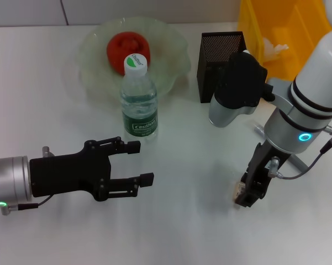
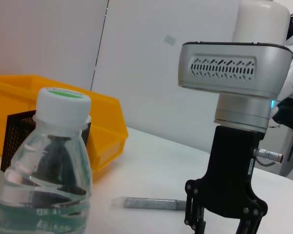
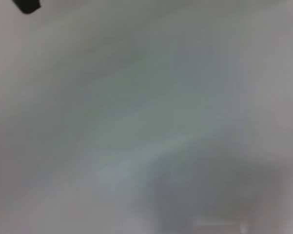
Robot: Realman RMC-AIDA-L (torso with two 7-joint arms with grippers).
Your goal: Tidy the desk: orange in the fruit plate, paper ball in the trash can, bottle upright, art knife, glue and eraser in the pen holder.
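The eraser is sitting on the worktop at near right, a small beige bit peeking out just left of the right end effector, which is pointing straight down onto it. Touching or just beside, hard to say; whether those fingers are apart or together I cannot tell, the body is hiding them. Likely the step in hand is picking the eraser for the pen holder, which is standing far right-centre, just left of the trash can.

To do it well: centre the tiny block between the fingers before closing, come down flush with the worktop, grip the long faces so it is not squirting out sideways. Then lift clear above the mesh rim before crossing; the holder is narrow and the arm's own elbow is crowding that side.

The left end effector is hovering at near left, fingers apart, holding nothing, just near of the bottle, which is standing upright. The orange is lying in the fruit plate. A white wad is showing inside the trash can, probably the paper ball. A grey stick-like item is lying on the worktop beyond the right arm; could be the knife or glue, not sure.
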